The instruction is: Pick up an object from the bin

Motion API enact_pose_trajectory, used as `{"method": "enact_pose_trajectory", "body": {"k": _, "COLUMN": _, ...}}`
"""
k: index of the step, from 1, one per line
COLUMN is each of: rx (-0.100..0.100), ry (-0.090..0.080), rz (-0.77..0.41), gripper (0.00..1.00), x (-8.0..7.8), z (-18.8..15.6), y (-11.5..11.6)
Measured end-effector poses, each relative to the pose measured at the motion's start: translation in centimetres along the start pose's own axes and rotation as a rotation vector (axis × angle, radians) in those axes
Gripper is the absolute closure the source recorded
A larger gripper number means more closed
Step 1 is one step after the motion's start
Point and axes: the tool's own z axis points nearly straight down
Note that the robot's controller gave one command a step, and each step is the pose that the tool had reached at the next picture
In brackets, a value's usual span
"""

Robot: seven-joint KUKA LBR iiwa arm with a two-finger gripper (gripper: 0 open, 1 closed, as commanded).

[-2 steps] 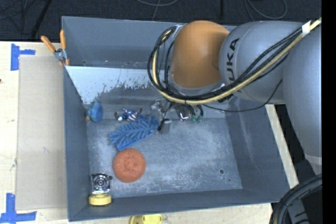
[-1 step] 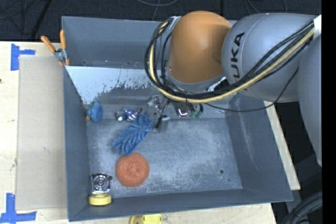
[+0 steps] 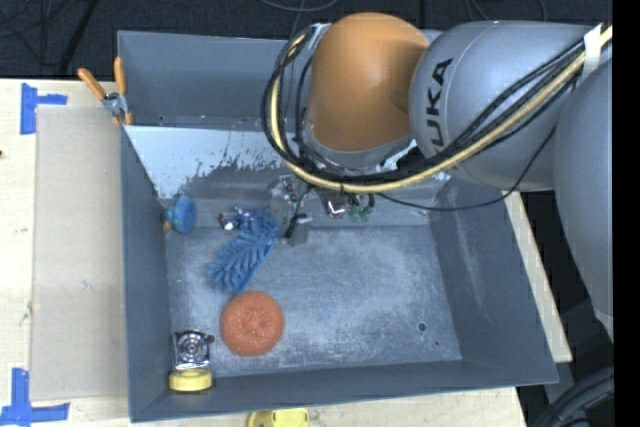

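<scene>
My gripper (image 3: pixel 296 218) hangs below the orange dome near the bin's back middle, its dark fingertip just at the right edge of a blue bristly brush-like thing (image 3: pixel 243 253). That blue thing lies slanted on the bin floor, with a small dark blue bit (image 3: pixel 236 218) at its upper end. Nothing shows between the fingers. A round orange-red scrubber pad (image 3: pixel 252 322) lies in front of the blue thing, nearer the front wall.
A small blue ball-like thing (image 3: pixel 182 213) rests against the left wall. A yellow and silver tape measure (image 3: pixel 191 362) sits in the front left corner. The arm and its cables cover the back right of the bin.
</scene>
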Motion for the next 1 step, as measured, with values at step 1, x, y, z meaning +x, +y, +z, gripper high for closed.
{"method": "enact_pose_trajectory", "body": {"k": 1, "rx": 0.0, "ry": 0.003, "rz": -0.01, "gripper": 1.0, "x": -0.28, "z": -2.56, "y": 0.64}}
